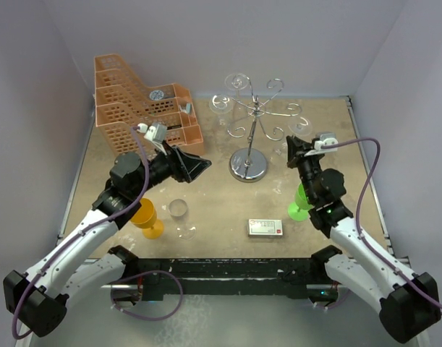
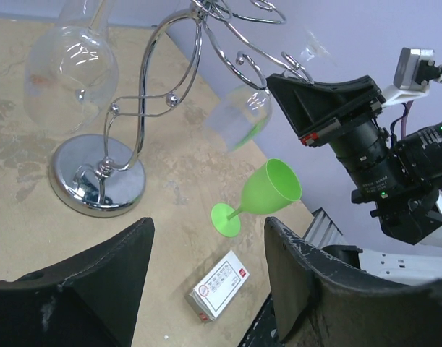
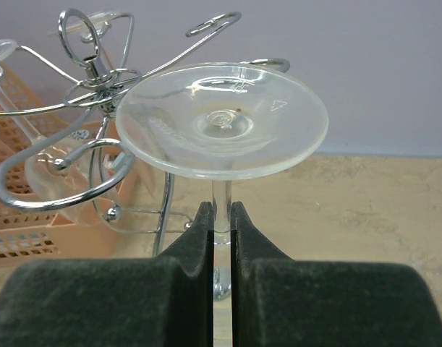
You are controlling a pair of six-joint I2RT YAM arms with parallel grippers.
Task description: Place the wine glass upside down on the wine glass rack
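Clear wine glass (image 3: 222,119), stem pinched in right gripper (image 3: 221,215)

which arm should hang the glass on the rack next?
Right. The right tool is shut on the stem of the glass, foot up, beside the curled arms of the rack. The left tool is open and empty.
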